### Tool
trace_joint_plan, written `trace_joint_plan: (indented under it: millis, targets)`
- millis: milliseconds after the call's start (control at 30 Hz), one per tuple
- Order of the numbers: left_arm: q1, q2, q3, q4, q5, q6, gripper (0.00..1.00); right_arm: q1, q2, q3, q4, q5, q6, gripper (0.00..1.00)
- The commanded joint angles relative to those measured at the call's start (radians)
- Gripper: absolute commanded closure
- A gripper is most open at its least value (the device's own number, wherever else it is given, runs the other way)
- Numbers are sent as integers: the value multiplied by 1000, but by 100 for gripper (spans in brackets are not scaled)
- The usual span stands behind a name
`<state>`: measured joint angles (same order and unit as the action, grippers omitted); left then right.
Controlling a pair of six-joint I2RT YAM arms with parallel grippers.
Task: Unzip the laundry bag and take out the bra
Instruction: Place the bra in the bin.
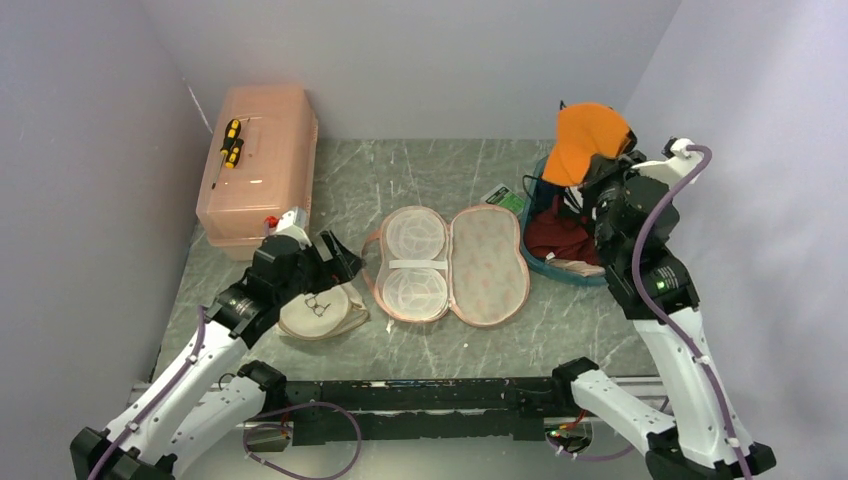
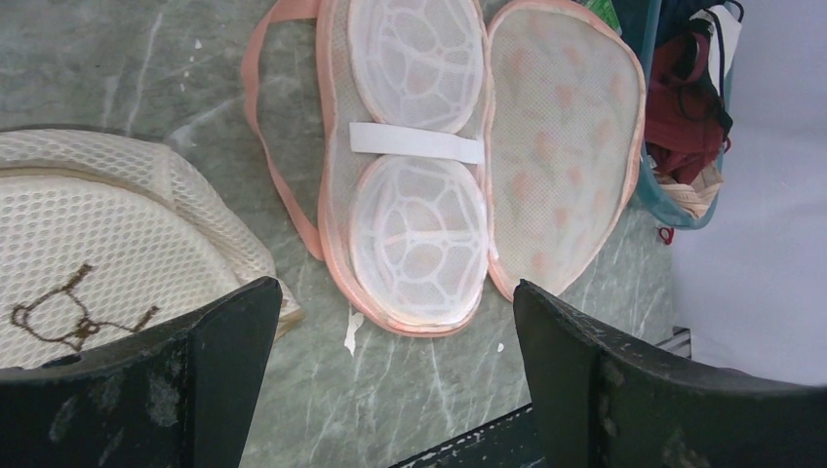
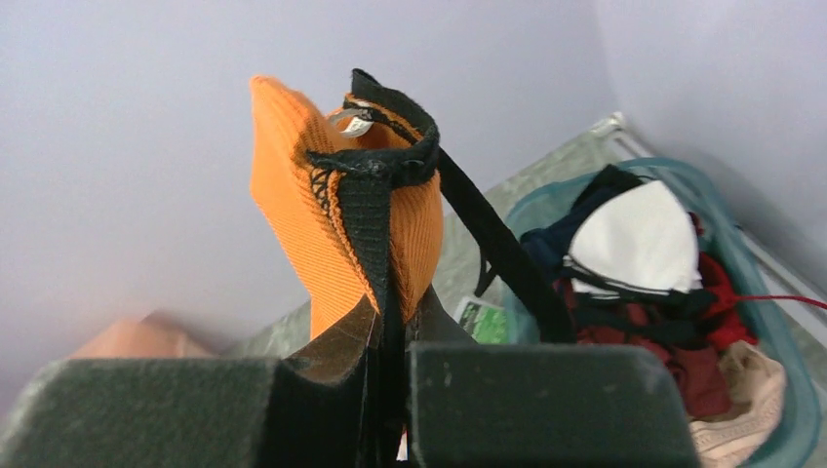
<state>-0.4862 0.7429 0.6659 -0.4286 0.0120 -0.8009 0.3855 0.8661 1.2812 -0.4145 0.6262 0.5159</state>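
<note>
Only a bra icon (image 2: pixel 68 314) on the laundry bag (image 2: pixel 127 219).

1 laundry bag (image 1: pixel 332 316), 1 pink case (image 1: pixel 450 265) (both mesh), 1 basket (image 1: pixel 547 268), 1 box (image 1: pixel 262 175), 2 screwdrivers (image 1: pixel 230 145), 1 orange garment (image 1: pixel 590 140)

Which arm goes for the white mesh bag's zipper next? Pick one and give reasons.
Left. The left gripper hangs open at the edge of the laundry bag. The right gripper is shut on an orange garment, raised over the teal basket on the far side, so it is occupied and distant.
</note>
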Motion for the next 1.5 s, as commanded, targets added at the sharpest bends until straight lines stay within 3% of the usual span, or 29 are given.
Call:
trace_joint_plan:
  millis: [0,100,267,467,600,1000,1167,1200,1333,1467]
  targets:
    - [-3,30,12,81,63,-32,6,-156,59,-24,-1,-1,102,100]
    - [-2,44,-2,110,89,-53,6,-340,96,-83,6,-171,199,100]
    - [-3,45,-54,164,123,-87,6,-479,82,-320,167,-294,202,100]
    - [-3,68,-117,251,168,-105,6,-506,54,-566,439,-375,183,100]
    - [-3,102,-124,274,191,-94,6,-514,84,-656,532,-397,211,100]
    - [-3,110,-149,306,203,-92,8,-534,194,-803,717,-377,191,100]
    - [-3,104,-157,303,215,-92,8,-536,245,-790,627,-343,178,100]
    - [-2,106,-152,293,213,-89,8,-537,246,-787,604,-339,180,95]
    - [-3,108,-153,278,211,-91,8,-539,226,-768,514,-316,184,53]
    - [-3,118,-166,295,220,-100,8,-539,169,-741,423,-285,211,25]
